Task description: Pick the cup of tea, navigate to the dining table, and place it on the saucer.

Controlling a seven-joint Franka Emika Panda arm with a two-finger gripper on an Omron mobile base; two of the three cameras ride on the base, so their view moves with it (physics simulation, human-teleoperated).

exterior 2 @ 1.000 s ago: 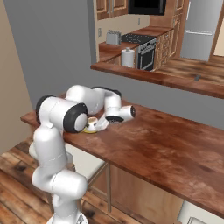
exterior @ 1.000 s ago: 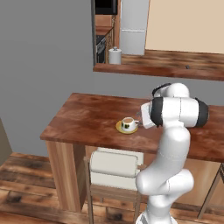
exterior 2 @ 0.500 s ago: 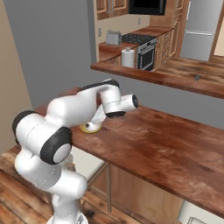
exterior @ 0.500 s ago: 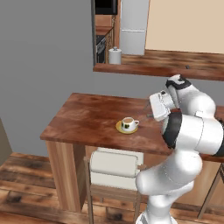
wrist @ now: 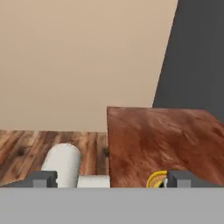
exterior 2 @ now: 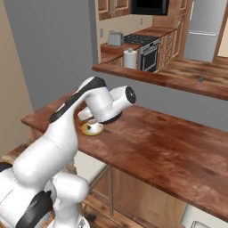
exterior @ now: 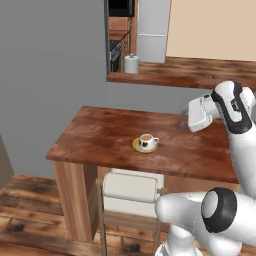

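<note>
The cup of tea [exterior: 146, 141], white with brown liquid, stands upright on the yellow saucer [exterior: 137, 147] near the middle of the reddish-brown dining table [exterior: 100, 132]. From the right base the cup [exterior 2: 93, 126] and saucer [exterior 2: 87, 130] lie just below my forearm. My gripper [exterior: 192, 119] hovers above the table well to the right of the cup, apart from it. In the hand view my gripper [wrist: 113, 179] is open and holds nothing. Its fingertips [wrist: 41, 178] stand wide apart, with the saucer's rim [wrist: 155, 178] at the bottom and the table top [wrist: 162, 135] stretching ahead.
A light chair [exterior: 132, 186] is tucked under the table's front edge. Behind the table runs a raised wooden counter ledge [exterior: 165, 80] with a white canister [exterior: 131, 64] on it. A grey wall stands to the left, and the floor is wooden planks.
My hand has pulled back from the cup, rising and swinging to the right over the table. The cup stays upright on the saucer.
</note>
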